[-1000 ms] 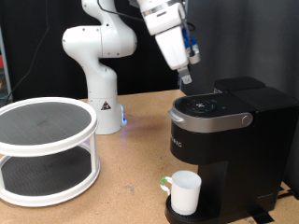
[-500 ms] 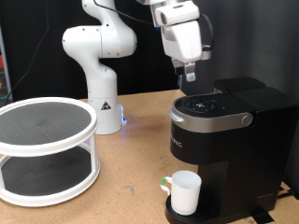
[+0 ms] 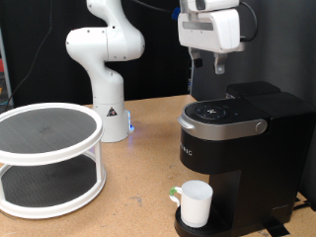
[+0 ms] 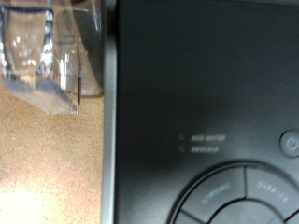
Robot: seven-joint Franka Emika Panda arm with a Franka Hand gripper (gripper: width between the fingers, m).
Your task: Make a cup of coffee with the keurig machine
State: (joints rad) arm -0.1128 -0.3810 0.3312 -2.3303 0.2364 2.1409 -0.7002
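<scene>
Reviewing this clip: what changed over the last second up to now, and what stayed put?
The arm's two-finger gripper rose from just above the boxy black coffee maker and swung toward the exterior view's right, turning from tilted to nearly vertical. It holds nothing visible and took or released nothing. The white ceramic mug stayed on the drip tray; the closed lid and the white two-tier round rack did not move.

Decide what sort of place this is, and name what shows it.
Probably a robotics lab, not a kitchen: a white robot arm base bolted to a wooden table, a dark backdrop, and the keurig machine with the cup staged beneath the claw.
</scene>
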